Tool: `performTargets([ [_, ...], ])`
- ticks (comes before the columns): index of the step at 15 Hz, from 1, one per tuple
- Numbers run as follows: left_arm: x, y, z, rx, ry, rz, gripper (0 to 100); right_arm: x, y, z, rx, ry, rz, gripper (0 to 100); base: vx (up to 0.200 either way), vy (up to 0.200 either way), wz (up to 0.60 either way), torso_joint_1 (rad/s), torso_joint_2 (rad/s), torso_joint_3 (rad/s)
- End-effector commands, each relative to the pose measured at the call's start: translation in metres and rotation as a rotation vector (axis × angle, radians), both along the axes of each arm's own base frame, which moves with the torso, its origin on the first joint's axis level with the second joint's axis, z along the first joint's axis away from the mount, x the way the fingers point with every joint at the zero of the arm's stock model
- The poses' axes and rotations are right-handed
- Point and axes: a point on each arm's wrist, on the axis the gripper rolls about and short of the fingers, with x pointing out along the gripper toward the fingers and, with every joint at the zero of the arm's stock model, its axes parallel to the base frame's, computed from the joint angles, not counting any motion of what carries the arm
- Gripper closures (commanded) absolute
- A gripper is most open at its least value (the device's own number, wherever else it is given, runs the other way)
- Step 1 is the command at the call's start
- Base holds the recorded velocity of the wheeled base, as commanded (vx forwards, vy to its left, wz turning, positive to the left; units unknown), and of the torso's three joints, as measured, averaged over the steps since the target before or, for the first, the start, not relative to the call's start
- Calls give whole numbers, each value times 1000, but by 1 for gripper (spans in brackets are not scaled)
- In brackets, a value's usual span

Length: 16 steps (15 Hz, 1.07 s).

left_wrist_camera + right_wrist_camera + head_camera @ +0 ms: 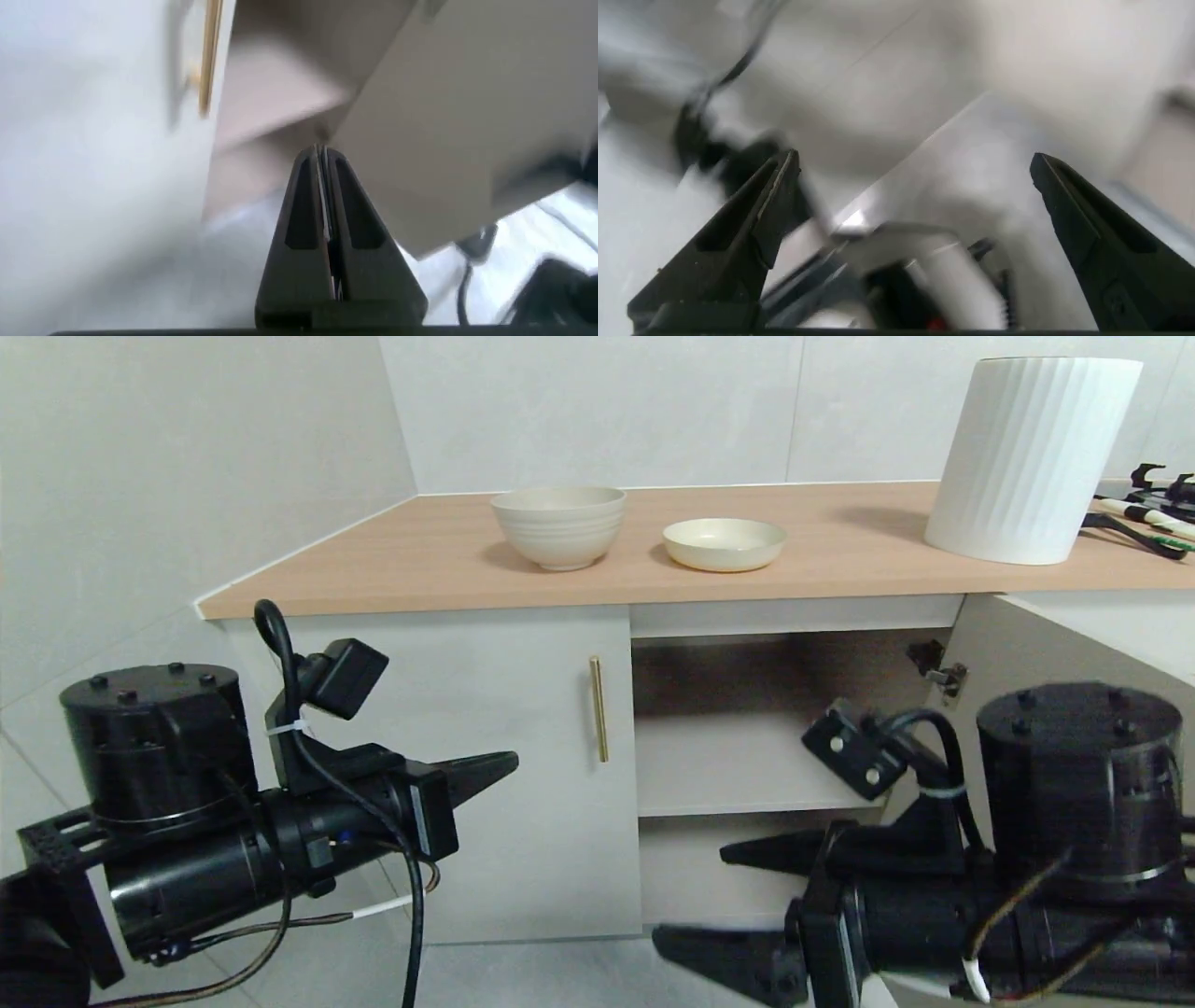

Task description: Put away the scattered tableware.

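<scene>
- One bowl [558, 525], cream with a ribbed side, stands upright on the wooden desk [392, 569], toward its left end
- One shallow dish [724, 542] of the same cream colour sits near the bowl on its right, the two not touching; both are well back from the desk's front edge
- One tall white ribbed container [1032, 457] stands farther right on the desk; beyond it, at the picture's edge, lie some dark-handled utensils [1144, 518], too cut off to count
- The cabinet [523, 859] under the desk has two doors; the left door [448, 709] is shut and carries one slim brass handle [598, 709]; the right door [1074, 644] is swung open; one shelf [738, 765] shows inside the opened half
- Left claw [499, 763]: its two fingers are pressed flat together with nothing between them; it hangs low before the shut door, below desk level
- Right claw [689, 893]: its two fingers are spread wide with nothing in them; it hangs low before the opened half, below the shelf
</scene>
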Motion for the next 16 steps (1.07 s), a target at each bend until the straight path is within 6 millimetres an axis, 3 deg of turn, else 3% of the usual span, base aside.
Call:
performTargets([
  [1,-12,10,40,-16,-42,24,100,33,-7,23,33,-37,-106,0,0,0,0,0,0,0],
  [3,-26,21,57,12,8,46,100,49,-9,33,21,-29,-153,0,0,0,0,0,0,0],
  [5,-32,32,67,39,32,83,100,56,-7,28,-13,-18,-211,0,0,0,0,0,0,0],
  [7,-30,44,66,108,21,125,100,58,-5,26,-37,-29,-265,0,0,0,0,0,0,0],
  [11,-33,49,65,210,-10,205,100,56,-5,36,-53,-49,-330,0,0,0,0,0,0,0],
  [12,-34,49,64,228,-10,205,0,55,-6,38,-64,-43,-334,0,0,0,0,0,0,0],
  [16,-42,52,75,230,-62,242,0,45,-15,55,-64,-40,-337,0,0,0,0,0,0,0],
])
